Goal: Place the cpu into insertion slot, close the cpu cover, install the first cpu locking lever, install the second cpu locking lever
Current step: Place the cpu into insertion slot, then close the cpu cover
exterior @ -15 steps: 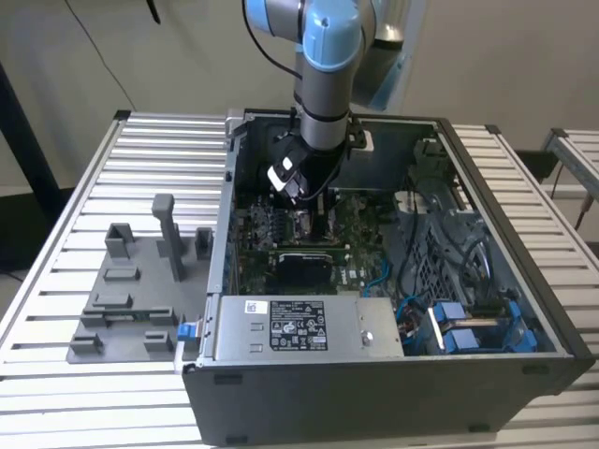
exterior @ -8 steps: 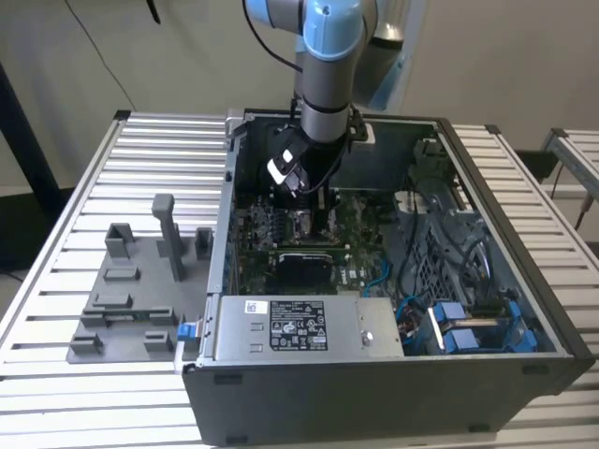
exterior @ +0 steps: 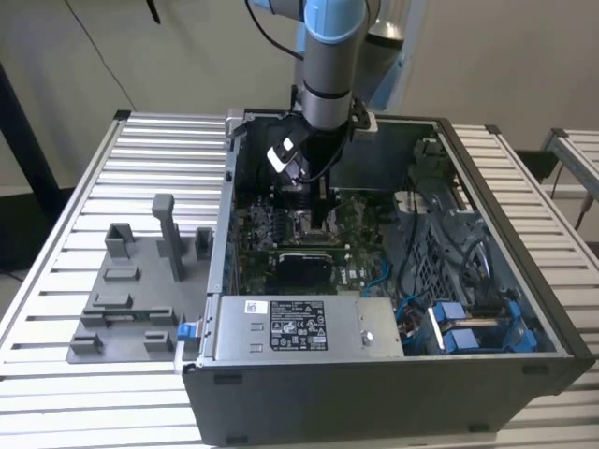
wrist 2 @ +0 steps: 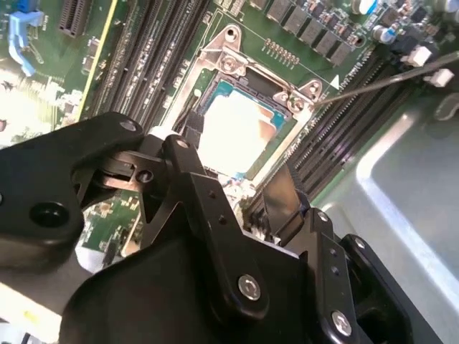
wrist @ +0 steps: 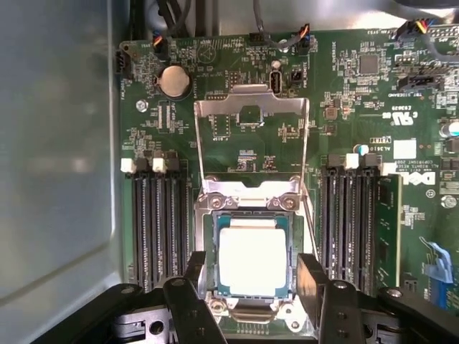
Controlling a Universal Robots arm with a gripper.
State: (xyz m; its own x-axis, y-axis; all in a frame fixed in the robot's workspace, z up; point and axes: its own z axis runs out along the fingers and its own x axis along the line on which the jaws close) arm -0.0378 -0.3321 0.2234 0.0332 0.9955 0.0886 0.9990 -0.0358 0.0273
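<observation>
The cpu [wrist: 253, 261], a pale silvery square, lies flat inside the insertion slot [wrist: 204, 209], whose silver rim sits on the green board. It shows bright in the second wrist view too, the cpu [wrist 2: 240, 132] within the insertion slot [wrist 2: 231, 60]. The cpu cover [wrist: 251, 106] stands swung back, with the board visible through its window. My gripper [wrist: 252, 276] hovers right over the socket, open, one black finger [wrist: 195, 269] on each side of the chip with a gap to it. In the exterior view my gripper [exterior: 314, 208] reaches down into the computer case.
Memory slots [wrist: 154, 222] flank the socket on both sides. A thin metal rod [wrist 2: 387, 77] sticks out from one socket corner. The grey case wall [wrist: 57, 143] is close by. A white-labelled grey box [exterior: 299, 327] and a black square patch [exterior: 301, 267] lie nearer the case front.
</observation>
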